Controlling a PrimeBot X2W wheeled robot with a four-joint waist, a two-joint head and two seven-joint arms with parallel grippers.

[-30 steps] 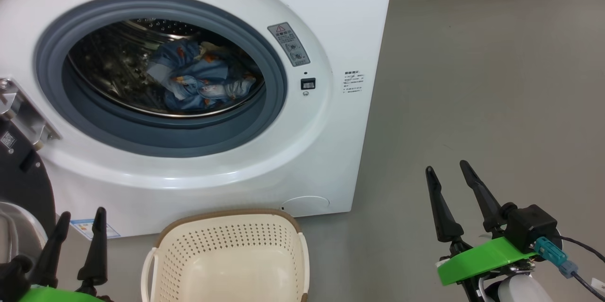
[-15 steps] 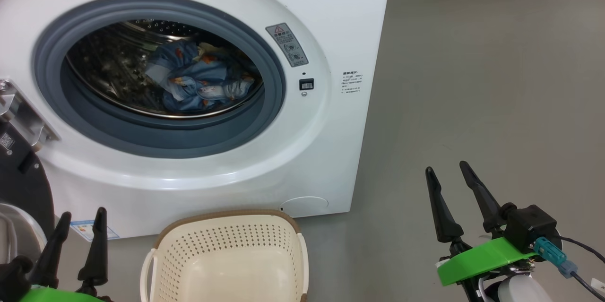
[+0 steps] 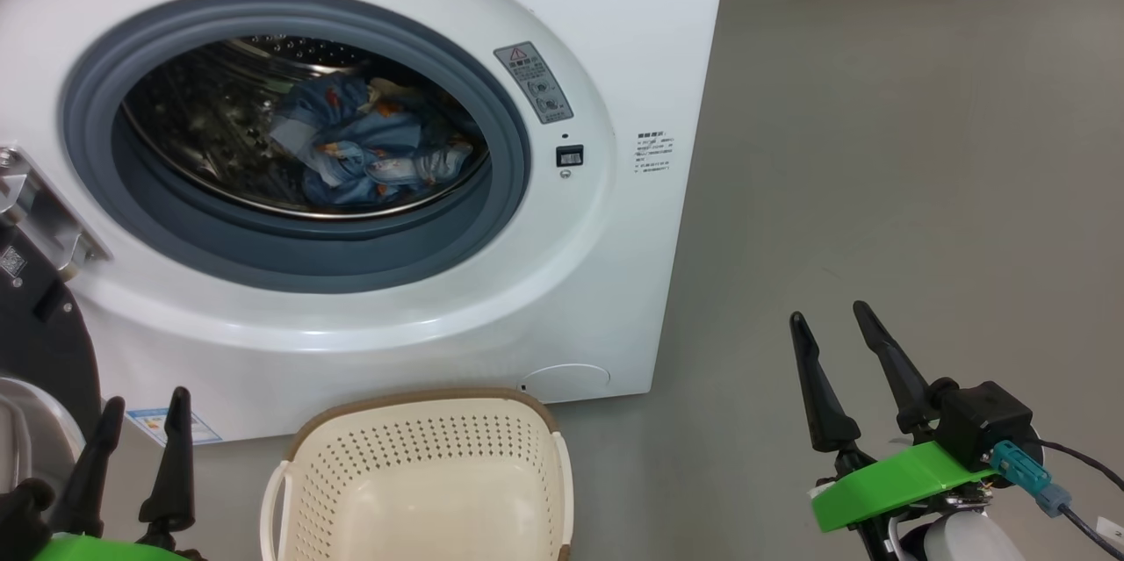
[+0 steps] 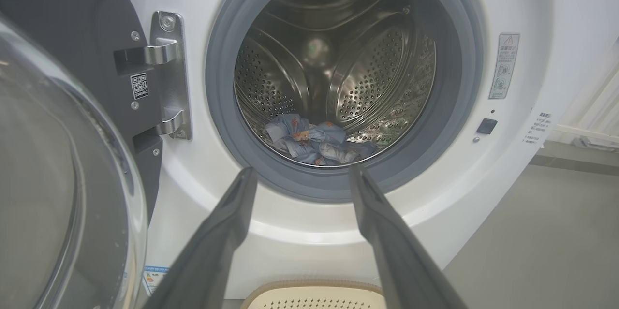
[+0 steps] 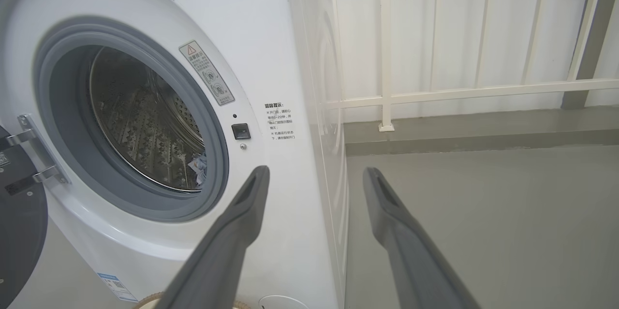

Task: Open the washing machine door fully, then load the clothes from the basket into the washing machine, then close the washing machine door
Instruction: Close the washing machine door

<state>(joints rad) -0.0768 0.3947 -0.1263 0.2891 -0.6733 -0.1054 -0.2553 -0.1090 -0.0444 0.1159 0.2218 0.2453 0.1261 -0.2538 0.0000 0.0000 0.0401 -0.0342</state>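
The washing machine (image 3: 615,34) stands with its round opening uncovered. Its door (image 3: 39,341) is swung out to the left on a steel hinge; the glass bowl (image 4: 48,178) looms close in the left wrist view. Light-blue printed clothes (image 3: 369,153) lie in a heap low in the steel drum (image 4: 309,139). The cream basket (image 3: 421,473) sits on the floor in front of the machine, with nothing visible inside. My left gripper (image 3: 147,403) is open beside the basket's left, below the door. My right gripper (image 3: 828,315) is open over bare floor, right of the machine.
Grey floor (image 3: 922,148) stretches to the right of the machine. A white railing (image 5: 387,57) runs behind it along the wall. A black latch slot (image 3: 571,156) sits right of the grey rubber seal (image 3: 514,148).
My left gripper has stayed almost where it was in the head view. The head camera held nearly still. The right gripper, clothes and basket stay as they were.
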